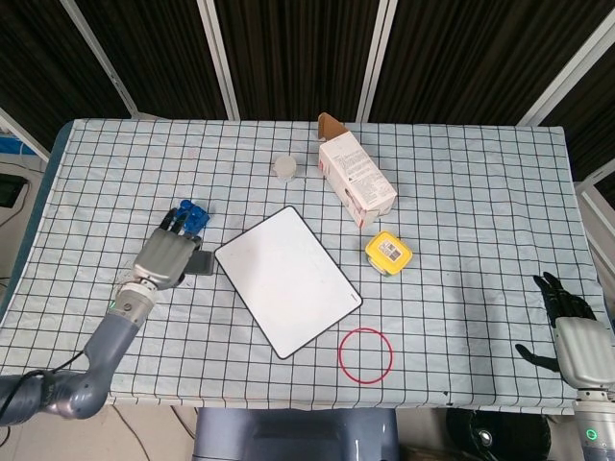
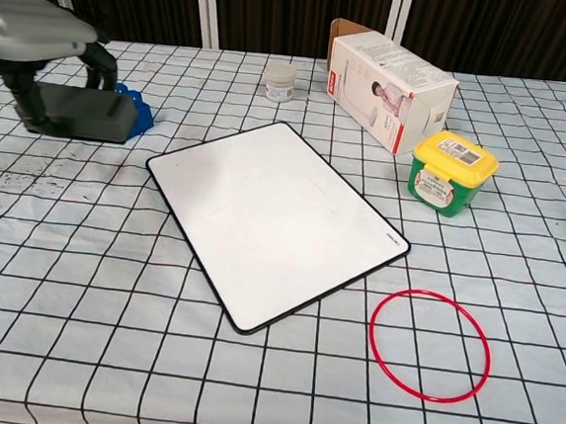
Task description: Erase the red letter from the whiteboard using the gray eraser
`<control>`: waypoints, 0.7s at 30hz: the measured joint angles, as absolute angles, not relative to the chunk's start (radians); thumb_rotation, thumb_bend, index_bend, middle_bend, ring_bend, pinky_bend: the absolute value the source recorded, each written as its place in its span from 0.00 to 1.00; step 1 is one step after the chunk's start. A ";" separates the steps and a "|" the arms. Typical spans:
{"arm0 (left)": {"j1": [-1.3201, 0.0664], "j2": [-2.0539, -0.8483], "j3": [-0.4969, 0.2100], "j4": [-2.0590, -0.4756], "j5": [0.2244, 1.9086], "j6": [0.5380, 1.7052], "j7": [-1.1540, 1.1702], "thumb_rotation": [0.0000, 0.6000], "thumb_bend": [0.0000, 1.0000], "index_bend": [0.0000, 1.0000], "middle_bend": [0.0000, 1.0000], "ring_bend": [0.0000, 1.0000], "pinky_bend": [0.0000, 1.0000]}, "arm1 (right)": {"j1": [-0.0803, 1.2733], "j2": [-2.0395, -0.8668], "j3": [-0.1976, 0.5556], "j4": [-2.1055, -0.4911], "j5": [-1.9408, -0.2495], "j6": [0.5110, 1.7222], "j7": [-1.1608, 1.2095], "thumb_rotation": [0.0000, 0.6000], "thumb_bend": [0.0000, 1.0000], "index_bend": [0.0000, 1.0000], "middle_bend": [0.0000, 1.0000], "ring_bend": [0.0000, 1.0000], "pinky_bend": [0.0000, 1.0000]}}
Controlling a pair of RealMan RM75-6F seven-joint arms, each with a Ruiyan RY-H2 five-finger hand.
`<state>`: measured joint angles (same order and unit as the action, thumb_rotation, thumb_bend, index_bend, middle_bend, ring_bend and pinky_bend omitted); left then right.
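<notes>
The left hand [image 1: 168,255] is gripping the blocky gray eraser [image 2: 78,115] over the checked cloth counter [image 1: 461,192], just left of the glossy, blank whiteboard [image 1: 286,279]. The right hand [image 1: 569,327] is hanging at the counter's edge, fingers spread, holding nothing.

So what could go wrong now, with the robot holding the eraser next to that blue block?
The left hand holds the gray eraser right beside the blue block, so setting it down could bump or shove the block. The whiteboard lies loose and tilted on the checkered cloth, so any further wipe might slide it toward the red ring. No red letter shows on the board, so more wiping may be wasted.
</notes>
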<state>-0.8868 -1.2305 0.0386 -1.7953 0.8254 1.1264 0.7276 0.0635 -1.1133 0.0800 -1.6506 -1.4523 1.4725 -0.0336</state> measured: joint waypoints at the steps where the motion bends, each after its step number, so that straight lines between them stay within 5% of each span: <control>1: -0.872 -1.218 0.050 -1.802 0.846 1.133 0.714 1.00 0.28 0.44 0.46 0.00 0.00 | 0.063 -1.114 0.080 -1.651 -1.453 1.473 -0.034 1.00 0.05 0.08 0.08 0.19 0.21; 10: -0.730 -1.165 0.148 -1.744 1.010 1.161 0.534 1.00 0.28 0.43 0.46 0.00 0.00 | 0.061 -1.116 0.078 -1.649 -1.456 1.476 -0.035 1.00 0.05 0.08 0.08 0.19 0.21; 21: -0.688 -1.241 0.136 -1.493 1.088 1.074 0.356 1.00 0.28 0.43 0.45 0.00 0.00 | 0.061 -1.117 0.078 -1.650 -1.453 1.475 -0.036 1.00 0.05 0.08 0.08 0.19 0.21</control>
<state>-0.6880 -1.2413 0.1361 -1.4927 1.0875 1.0740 0.3558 0.0613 -1.1166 0.0784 -1.6496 -1.4529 1.4745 -0.0362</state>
